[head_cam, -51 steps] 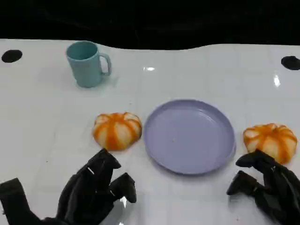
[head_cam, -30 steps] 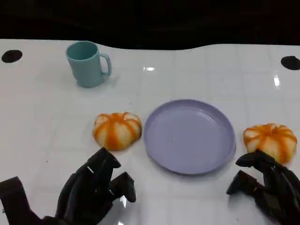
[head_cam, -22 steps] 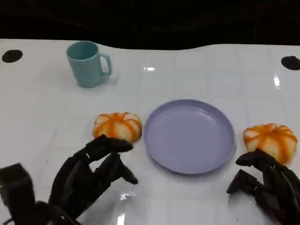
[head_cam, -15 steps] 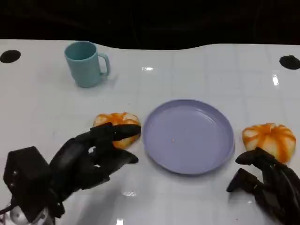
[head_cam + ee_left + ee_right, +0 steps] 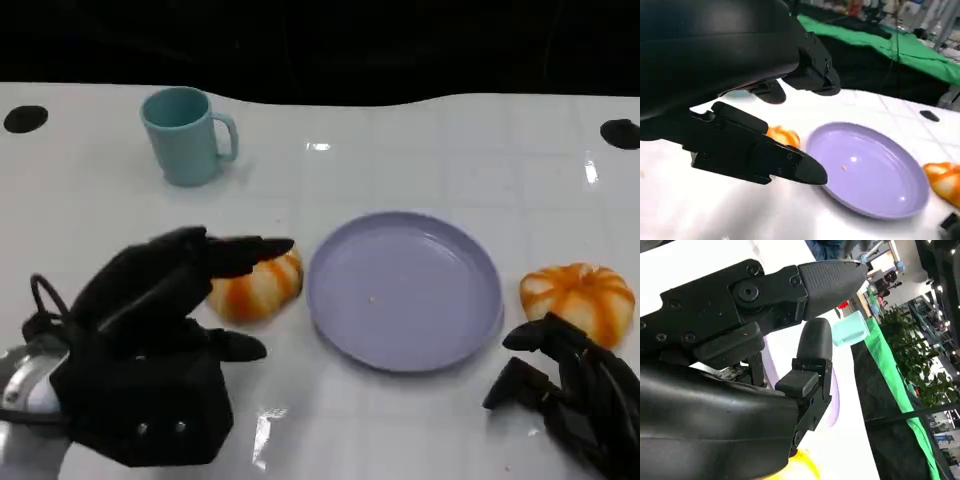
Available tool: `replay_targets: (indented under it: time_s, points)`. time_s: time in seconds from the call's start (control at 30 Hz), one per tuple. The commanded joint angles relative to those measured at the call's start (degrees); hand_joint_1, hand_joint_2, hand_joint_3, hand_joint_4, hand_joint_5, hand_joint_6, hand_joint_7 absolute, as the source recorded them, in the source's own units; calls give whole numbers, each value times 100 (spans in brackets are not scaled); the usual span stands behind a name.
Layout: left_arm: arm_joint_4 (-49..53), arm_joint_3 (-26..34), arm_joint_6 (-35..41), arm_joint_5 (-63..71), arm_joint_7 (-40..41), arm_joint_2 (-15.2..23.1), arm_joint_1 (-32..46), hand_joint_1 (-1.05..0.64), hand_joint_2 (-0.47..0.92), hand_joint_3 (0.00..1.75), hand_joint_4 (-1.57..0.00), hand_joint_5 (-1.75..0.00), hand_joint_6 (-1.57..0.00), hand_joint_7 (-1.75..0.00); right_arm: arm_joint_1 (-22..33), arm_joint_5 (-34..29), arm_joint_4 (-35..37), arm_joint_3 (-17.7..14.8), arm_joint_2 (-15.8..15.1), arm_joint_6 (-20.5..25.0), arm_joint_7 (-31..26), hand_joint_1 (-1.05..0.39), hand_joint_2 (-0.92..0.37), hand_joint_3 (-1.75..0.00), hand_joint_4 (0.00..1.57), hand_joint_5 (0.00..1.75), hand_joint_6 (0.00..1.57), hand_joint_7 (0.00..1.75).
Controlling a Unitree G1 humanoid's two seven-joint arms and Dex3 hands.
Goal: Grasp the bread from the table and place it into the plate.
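Two orange-and-white round breads lie on the white table. The left bread (image 5: 256,286) sits just left of the lilac plate (image 5: 405,290). My left hand (image 5: 170,300) hangs over it with fingers spread, fingertips above its top, holding nothing. The left wrist view has the spread fingers (image 5: 755,155) in front of that bread (image 5: 783,135), with the plate (image 5: 867,175) beyond. The right bread (image 5: 578,300) lies right of the plate. My right hand (image 5: 570,400) rests just in front of it, fingers apart and bent, empty.
A teal cup (image 5: 186,135) stands at the back left, well away from the plate. Black round marks (image 5: 24,119) sit near the table's far corners. The right wrist view catches the cup (image 5: 850,330) and a sliver of the plate's rim (image 5: 834,400).
My left hand has reached forward from the table's front edge, its fingers spreading out over the left bread. The right hand, breads, plate and cup have stayed put.
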Motion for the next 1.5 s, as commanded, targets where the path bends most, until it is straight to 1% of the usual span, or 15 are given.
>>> replay_targets:
  time_s: [0.03,0.07,0.17,0.27,0.4,0.53,0.7,0.83,0.9,1.13,1.17,1.2,1.3,1.37,1.5]
  points:
    - [-44,-205,150,412,-13,217,-142,-53,91,0,-7,-36,-31,0,14,-17,73,-41,-79,-8,-19,-55,-92,-24,67,151,60,122]
    - [-34,-290,173,642,11,273,-219,-55,90,0,-5,-35,-28,0,6,8,84,-52,-71,11,-16,-55,-92,-22,67,151,60,122]
    - [-28,-391,220,913,47,325,-299,-56,89,0,-3,-33,-26,0,-4,33,98,-66,-63,30,-10,-55,-92,-20,68,151,61,121]
    - [-161,-827,878,2229,29,240,-509,-58,87,0,-1,-30,-26,0,37,2,-2,-44,-42,84,-113,-56,-92,-21,67,151,60,121]
    - [-95,-1068,1322,2739,-89,97,-660,-54,85,0,-1,-28,-25,0,62,25,-58,-42,-30,129,-143,-57,-92,-21,68,152,61,121]
    - [270,-1205,1597,2808,-17,-112,-859,-48,82,0,-5,-25,-25,0,69,22,-48,-49,-32,89,-125,-56,-92,-23,68,153,61,120]
    - [687,-1283,1626,2709,148,-244,-1050,-45,82,0,-8,-22,-25,0,61,116,-46,-79,-39,170,-6,-53,-92,-23,67,152,60,120]
    - [1404,-1425,1721,2626,181,-438,-1396,-47,84,1,-9,-19,-22,0,55,41,-24,-66,-72,152,-44,-57,-92,-22,67,151,61,120]
    - [1699,-1496,1758,2609,225,-501,-1542,-48,86,1,-10,-18,-19,0,43,81,-3,-89,-70,148,16,-54,-92,-22,67,151,60,120]
    - [2179,-1607,1829,2453,347,-597,-1781,-49,87,1,-11,-16,-18,0,19,84,60,-123,-78,103,102,-54,-92,-23,67,151,59,120]
    - [2707,-1676,1879,2450,423,-739,-2013,-49,87,1,-11,-16,-18,0,32,53,32,-115,-75,104,47,-54,-92,-23,67,150,59,120]
    - [3120,-1732,1913,2442,492,-847,-2196,-51,85,0,-12,-16,-19,0,42,30,10,-110,-71,105,6,-55,-92,-22,67,151,60,120]
    - [3806,-1839,1914,2362,717,-994,-2496,-53,82,0,-14,-15,-20,-1,50,-4,-5,-99,-75,99,-31,-56,-92,-22,67,152,60,120]
    - [4717,-1943,1796,2276,1075,-1175,-2812,-53,81,0,-13,-14,-20,-1,62,-40,-9,-80,-81,65,-63,-56,-92,-22,67,152,60,121]
    - [5922,-2085,1591,2127,1665,-1430,-3222,-53,80,0,-15,-14,-23,-2,67,-51,12,-64,-97,33,-54,-55,-92,-22,68,152,61,120]
